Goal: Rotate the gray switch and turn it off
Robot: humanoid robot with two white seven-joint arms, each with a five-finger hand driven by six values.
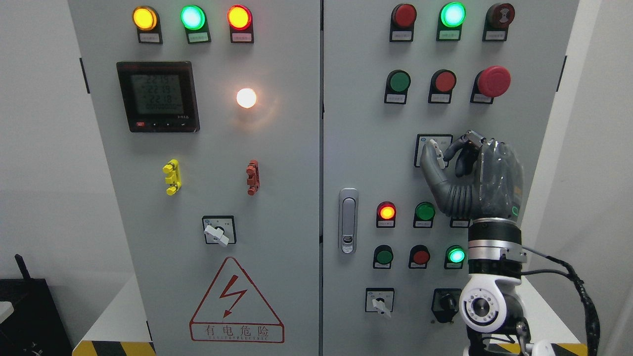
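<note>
Rising from the lower right edge, the right arm's white wrist joint [482, 306] stands nearest the camera. Above it, the right hand [470, 173] is raised against the right cabinet door [356, 148], its thumb and curled fingers closed on the gray switch [433, 148]. This switch sits mid-height on that door, below the red mushroom button [493, 81] and above a lit red lamp [386, 211]. The left door [277, 198] carries a digital meter [157, 96].
</note>
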